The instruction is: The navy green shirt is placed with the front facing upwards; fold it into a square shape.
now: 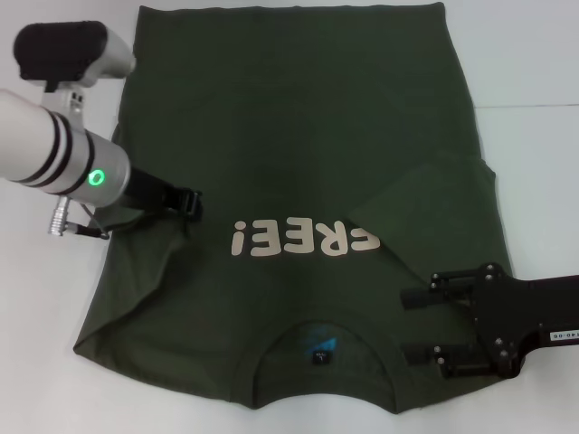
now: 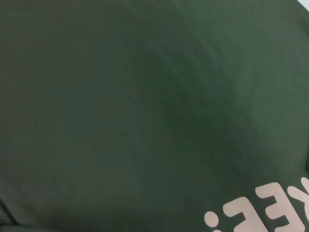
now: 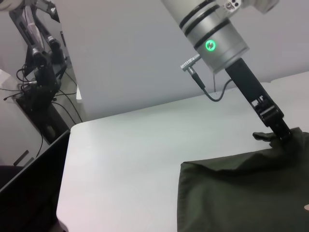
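Item one, the navy green shirt: it lies flat on the white table, front up, its collar at the edge nearest me and its hem at the far edge, so its long axis runs straight away from my body. The cream "FREE!" lettering reads upside down from my head camera. The sleeve on my right side already lies folded inward over the chest; the sleeve on my left side looks bunched and only partly drawn in, with creases running from the shoulder toward the lettering. Item two, the left gripper: it is down at the shirt's left edge, level with the lettering, and in the right wrist view its tip sits right at raised cloth there; I judge it pinched on that edge, the fingers closed on the cloth. Item three, the right gripper: it hovers over the right shoulder just beside the collar, its fingers standing apart with no cloth between them. Judgement: the fold in hand is the left side, to be carried across the short axis toward the centre line; the left arm is plainly the nearer one for it.
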`<move>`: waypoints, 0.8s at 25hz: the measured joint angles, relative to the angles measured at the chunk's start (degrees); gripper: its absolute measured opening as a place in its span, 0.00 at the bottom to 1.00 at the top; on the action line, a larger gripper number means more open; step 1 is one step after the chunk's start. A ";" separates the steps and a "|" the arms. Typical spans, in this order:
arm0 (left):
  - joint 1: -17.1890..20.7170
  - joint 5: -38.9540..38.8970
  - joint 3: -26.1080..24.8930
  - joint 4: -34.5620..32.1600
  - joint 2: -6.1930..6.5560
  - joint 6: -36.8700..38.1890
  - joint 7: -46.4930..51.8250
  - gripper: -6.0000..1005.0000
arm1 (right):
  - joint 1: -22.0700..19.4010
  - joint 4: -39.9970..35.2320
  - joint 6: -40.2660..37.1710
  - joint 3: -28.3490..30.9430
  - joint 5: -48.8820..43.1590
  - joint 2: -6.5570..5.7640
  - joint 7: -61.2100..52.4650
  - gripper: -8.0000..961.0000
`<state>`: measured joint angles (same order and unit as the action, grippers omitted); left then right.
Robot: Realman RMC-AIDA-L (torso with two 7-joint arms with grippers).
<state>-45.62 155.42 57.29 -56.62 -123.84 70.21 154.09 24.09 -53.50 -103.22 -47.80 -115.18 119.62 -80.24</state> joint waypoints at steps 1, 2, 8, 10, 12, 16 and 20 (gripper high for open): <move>-0.23 0.09 0.34 0.49 0.00 -0.39 0.05 0.06 | 0.00 -0.01 0.02 -0.01 -0.01 0.00 0.00 0.70; -0.23 0.09 0.34 0.49 0.00 -0.39 0.05 0.06 | 0.00 -0.01 0.04 -0.01 -0.01 0.00 0.00 0.70; -2.08 0.50 0.68 5.15 0.01 -3.45 -0.25 0.08 | -0.01 -0.01 0.08 -0.02 -0.05 0.00 -0.01 0.70; -2.33 0.54 0.79 5.75 -0.01 -3.57 -0.22 0.08 | -0.01 0.20 0.10 0.02 -0.04 0.00 -0.01 0.70; -2.47 0.47 0.71 6.19 -0.01 -3.55 0.08 0.09 | -0.01 0.41 0.11 0.17 0.04 0.00 -0.01 0.70; -2.49 0.00 -0.08 6.06 -0.08 -3.55 1.48 0.13 | 0.02 0.44 0.13 0.28 0.09 0.00 -0.01 0.70; -2.52 -0.86 -0.08 5.99 -0.09 -3.56 1.75 0.24 | 0.11 0.41 0.13 0.31 0.06 0.00 -0.01 0.70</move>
<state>-48.14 154.57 57.21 -50.63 -123.93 66.65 155.84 24.20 -53.09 -103.09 -47.49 -115.12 119.62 -80.24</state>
